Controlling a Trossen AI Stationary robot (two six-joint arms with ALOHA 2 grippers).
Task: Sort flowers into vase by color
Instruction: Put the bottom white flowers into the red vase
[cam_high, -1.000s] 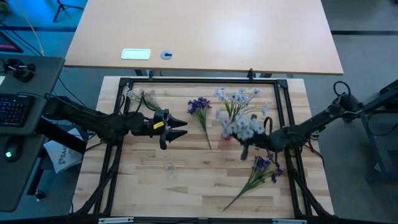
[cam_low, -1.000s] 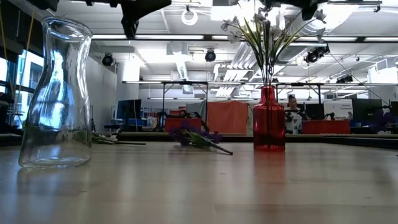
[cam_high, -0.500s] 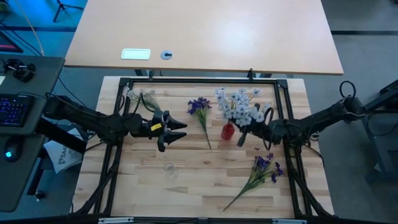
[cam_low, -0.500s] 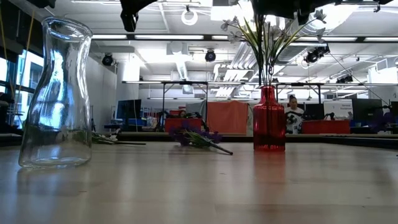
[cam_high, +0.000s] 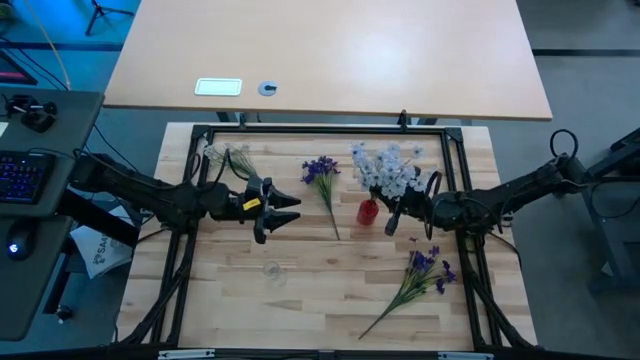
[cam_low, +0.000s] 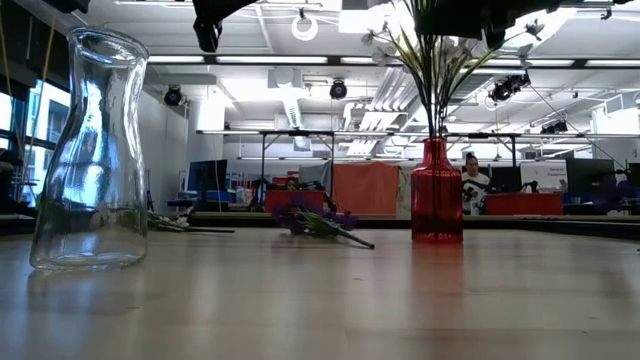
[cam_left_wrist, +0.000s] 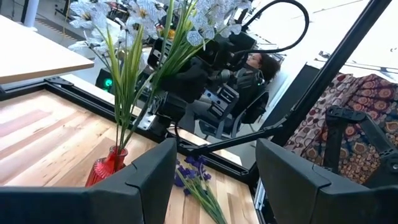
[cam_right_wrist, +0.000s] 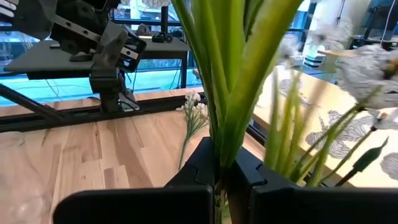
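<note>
The white flowers (cam_high: 388, 168) stand in the red vase (cam_high: 367, 212), right of centre in the high view; how many sprigs they comprise cannot be told. The right gripper (cam_high: 392, 220) is clenched on their stems well above the vase neck, so this insertion is judged not yet released.

Remaining, as far as visible:
- One white sprig (cam_high: 222, 157) lies on the table (cam_high: 300, 290) at upper left.
- One purple sprig (cam_high: 322, 178) lies at upper centre.
- A second purple sprig (cam_high: 415, 278) lies at lower right.
- The clear vase (cam_low: 88, 150), large at left in the low view, is empty.

The left gripper (cam_high: 290, 207) hovers left of centre, released and holding nothing.
</note>
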